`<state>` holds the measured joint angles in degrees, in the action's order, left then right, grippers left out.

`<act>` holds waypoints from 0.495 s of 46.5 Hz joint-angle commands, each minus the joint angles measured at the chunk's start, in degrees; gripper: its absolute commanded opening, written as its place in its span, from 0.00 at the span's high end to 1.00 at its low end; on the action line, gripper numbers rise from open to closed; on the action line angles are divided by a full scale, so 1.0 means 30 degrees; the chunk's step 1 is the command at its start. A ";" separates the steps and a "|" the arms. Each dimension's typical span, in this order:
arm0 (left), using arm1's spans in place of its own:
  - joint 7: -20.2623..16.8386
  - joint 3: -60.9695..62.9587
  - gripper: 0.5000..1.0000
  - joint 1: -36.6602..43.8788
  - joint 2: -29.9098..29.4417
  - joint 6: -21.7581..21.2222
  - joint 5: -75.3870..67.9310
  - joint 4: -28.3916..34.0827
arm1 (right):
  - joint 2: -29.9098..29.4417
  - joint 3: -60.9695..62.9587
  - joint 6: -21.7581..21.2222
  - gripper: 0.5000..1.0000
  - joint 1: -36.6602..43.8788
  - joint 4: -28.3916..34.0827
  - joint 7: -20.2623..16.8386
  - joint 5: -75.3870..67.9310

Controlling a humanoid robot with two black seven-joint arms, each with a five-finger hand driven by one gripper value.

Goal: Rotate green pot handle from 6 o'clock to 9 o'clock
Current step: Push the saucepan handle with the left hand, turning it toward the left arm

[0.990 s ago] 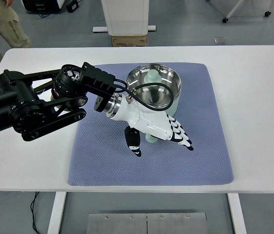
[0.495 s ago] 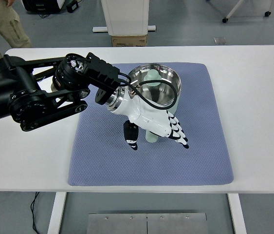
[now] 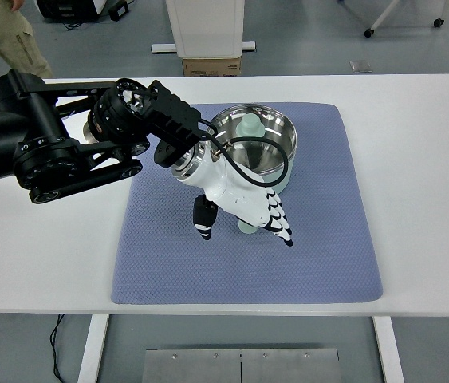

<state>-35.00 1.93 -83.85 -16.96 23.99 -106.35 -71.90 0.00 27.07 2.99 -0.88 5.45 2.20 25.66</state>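
The green pot (image 3: 254, 148) sits toward the far middle of the blue mat (image 3: 320, 239), its handle (image 3: 247, 227) pointing near-side, and the left hand (image 3: 240, 209) curls over that handle, thumb opposite fingers, apparently gripping it to swing it toward nine o'clock.
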 commanded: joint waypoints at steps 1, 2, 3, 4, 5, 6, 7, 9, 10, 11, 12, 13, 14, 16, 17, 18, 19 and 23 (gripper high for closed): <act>0.0001 0.0352 0.00 -0.0202 0.0057 0.0001 -0.0001 0.0001 | 0.0000 0.0000 0.0000 0.00 0.0002 0.0000 0.0001 0.0000; 0.0001 0.0439 0.00 -0.0232 0.0086 0.0001 -0.0001 0.0001 | 0.0000 0.0000 0.0000 0.00 0.0002 0.0000 0.0001 0.0000; 0.0001 0.0469 0.00 -0.0261 0.0086 0.0030 -0.0001 0.0001 | 0.0000 0.0000 0.0000 0.00 -0.0028 0.0000 0.0001 0.0000; 0.0001 0.0499 0.00 -0.0290 0.0115 0.0030 -0.0001 0.0001 | 0.0000 0.0000 0.0000 0.00 0.0001 0.0000 0.0001 0.0000; 0.0001 0.0528 0.00 -0.0349 0.0145 0.0030 -0.0001 0.0001 | 0.0000 0.0000 0.0000 0.00 0.0001 0.0000 0.0001 0.0000; 0.0001 0.0586 0.00 -0.0436 0.0174 0.0059 -0.0001 0.0001 | 0.0000 0.0000 0.0000 0.00 0.0002 0.0000 0.0001 0.0000; 0.0001 0.0616 0.00 -0.0495 0.0203 0.0117 -0.0001 0.0001 | 0.0000 0.0000 0.0000 0.00 0.0002 0.0000 0.0001 0.0000; 0.0001 0.0675 0.00 -0.0583 0.0233 0.0351 -0.0001 0.0001 | 0.0000 0.0000 0.0000 0.00 0.0002 0.0000 0.0001 0.0000; 0.0001 0.0675 0.00 -0.0642 0.0262 0.0468 -0.0001 0.0001 | 0.0000 0.0000 0.0000 0.00 0.0002 0.0000 0.0001 0.0000; 0.0001 0.0675 0.00 -0.0642 0.0291 0.0556 -0.0001 0.0001 | 0.0000 0.0000 0.0000 0.00 0.0002 0.0000 0.0001 0.0000; 0.0001 0.0675 0.00 -0.0671 0.0291 0.0586 -0.0001 0.0001 | 0.0000 0.0000 0.0000 0.00 0.0002 0.0000 0.0001 0.0000; 0.0001 0.0675 0.00 -0.0671 0.0349 0.0587 -0.0001 0.0001 | 0.0000 0.0000 0.0000 0.00 0.0002 0.0000 0.0001 0.0000; 0.0001 0.0704 0.00 -0.0700 0.0408 0.0616 -0.0001 0.0001 | 0.0000 0.0000 0.0000 0.00 0.0002 0.0000 0.0001 0.0000; 0.0001 0.0704 0.00 -0.0817 0.0496 0.0703 -0.0001 0.0001 | 0.0000 0.0000 0.0000 0.00 0.0002 0.0000 0.0001 0.0000; 0.0001 0.0704 0.00 -0.0847 0.0526 0.0704 -0.0001 0.0001 | 0.0000 0.0000 0.0000 0.00 0.0002 0.0000 0.0001 0.0000; 0.0001 0.0704 0.00 -0.0905 0.0555 0.0704 -0.0001 0.0001 | 0.0000 0.0000 0.0000 0.00 -0.0028 0.0000 0.0001 0.0000; 0.0001 0.0704 0.00 -0.0935 0.0555 0.0733 -0.0001 0.0001 | 0.0000 0.0000 0.0000 0.00 0.0001 0.0000 0.0001 0.0000; 0.0001 0.0763 0.00 -0.0935 0.0584 0.0791 -0.0001 0.0001 | 0.0000 0.0000 0.0000 0.00 -0.0028 0.0000 0.0001 0.0000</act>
<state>-35.00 4.12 -86.65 -15.30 26.22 -106.34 -71.90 0.00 27.07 2.99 -0.89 5.45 2.20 25.66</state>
